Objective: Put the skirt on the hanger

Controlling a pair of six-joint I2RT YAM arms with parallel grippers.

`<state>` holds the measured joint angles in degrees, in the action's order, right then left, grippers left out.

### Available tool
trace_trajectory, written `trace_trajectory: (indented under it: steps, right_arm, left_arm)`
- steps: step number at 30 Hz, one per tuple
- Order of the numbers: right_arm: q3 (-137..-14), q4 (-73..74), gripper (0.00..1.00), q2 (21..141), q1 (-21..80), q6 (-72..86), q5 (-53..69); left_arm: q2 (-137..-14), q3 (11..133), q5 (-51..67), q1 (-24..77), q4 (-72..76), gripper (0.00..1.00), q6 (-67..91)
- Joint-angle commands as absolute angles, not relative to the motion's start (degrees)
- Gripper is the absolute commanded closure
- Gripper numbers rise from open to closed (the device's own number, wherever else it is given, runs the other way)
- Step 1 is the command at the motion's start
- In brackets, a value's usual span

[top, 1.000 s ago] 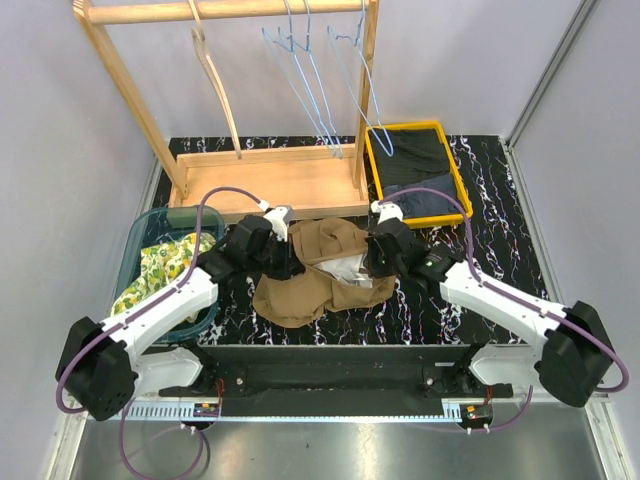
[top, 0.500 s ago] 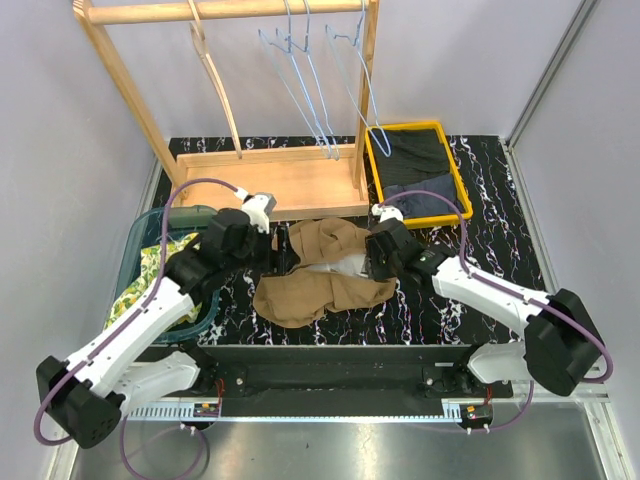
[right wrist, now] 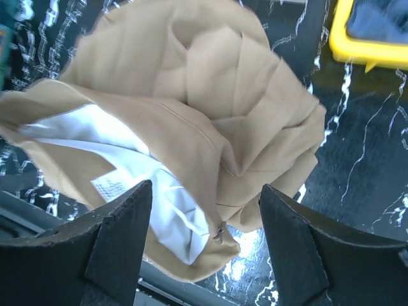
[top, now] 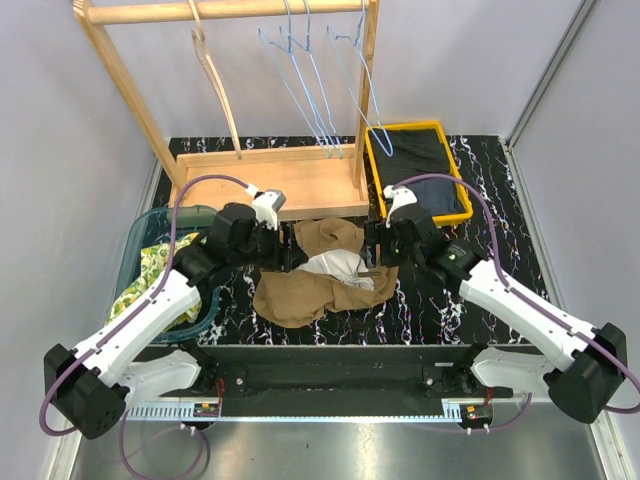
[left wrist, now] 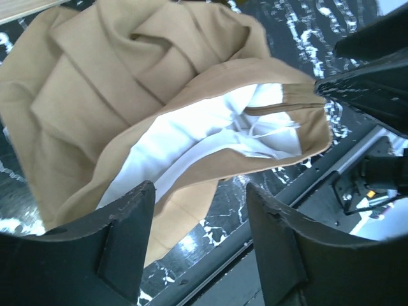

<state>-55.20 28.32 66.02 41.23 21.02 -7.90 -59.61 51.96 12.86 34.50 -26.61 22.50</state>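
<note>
Skirt [top: 318, 272] crumpled between left hand [top: 284, 248] and right hand [top: 374, 247]; both spread apart, gripping nothing.

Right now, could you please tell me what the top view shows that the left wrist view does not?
Only the top view: the rack's top bar, its hangers, the yellow tray and the teal bin. Only the left wrist view: a thin strap inside the waistband. Both: the skirt crumpled on the table, its white lining showing, and the open left gripper by it, holding nothing.
</note>
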Motion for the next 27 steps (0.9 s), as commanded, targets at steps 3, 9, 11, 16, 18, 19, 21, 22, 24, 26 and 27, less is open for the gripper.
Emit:
trace_trajectory:
  steps: [3, 9, 11, 16, 18, 19, 21, 22, 24, 26, 27]
  right_arm:
    - [-61.3, 32.0, 0.32, 64.1, 46.2, 18.6, -7.4]
    - [-60.4, 30.5, 0.66, 69.7, 50.1, 20.6, -5.8]
    - [-59.2, 29.5, 0.77, 71.8, 50.5, 22.1, -4.7]
    - [-53.2, 26.8, 1.0, 71.0, 51.7, 27.0, -0.2]
    - [-49.6, 25.1, 1.0, 69.5, 51.9, 28.4, 2.3]
    - [-48.5, 24.9, 1.0, 69.3, 51.9, 29.4, 2.7]
    - [-46.0, 24.4, 1.0, 69.3, 51.9, 30.3, 2.5]
    - [-45.4, 24.3, 1.0, 69.6, 51.9, 30.8, 2.2]
    - [-43.9, 24.4, 1.0, 70.8, 51.9, 31.6, 0.5]
    - [-43.3, 24.5, 1.0, 71.7, 51.9, 32.8, -1.5]
    - [-43.2, 24.5, 1.0, 72.8, 51.9, 33.0, -3.4]
  left_arm:
    - [-61.7, 49.6, 15.8, 35.2, -19.2, 0.46, 24.3]
    - [-65.7, 45.5, 15.5, 35.8, -15.8, 0.61, 26.1]
    - [-66.2, 44.7, 15.6, 36.0, -15.8, 0.74, 26.8]
    - [-63.6, 39.1, 17.9, 37.0, -14.9, 0.98, 28.6]
    - [-63.0, 35.8, 18.5, 37.0, -14.6, 1.0, 29.3]
    - [-63.0, 34.7, 18.8, 37.0, -14.1, 1.0, 30.0]
    - [-62.9, 32.1, 18.6, 37.1, -12.8, 1.0, 31.5]
    - [-63.0, 31.5, 18.7, 37.1, -12.4, 1.0, 31.8]
    - [-63.2, 30.2, 18.1, 37.1, -11.4, 1.0, 33.0]
    - [-63.4, 29.7, 17.1, 37.1, -10.9, 1.0, 33.3]
    - [-63.5, 29.5, 16.4, 37.1, -10.9, 1.0, 33.5]
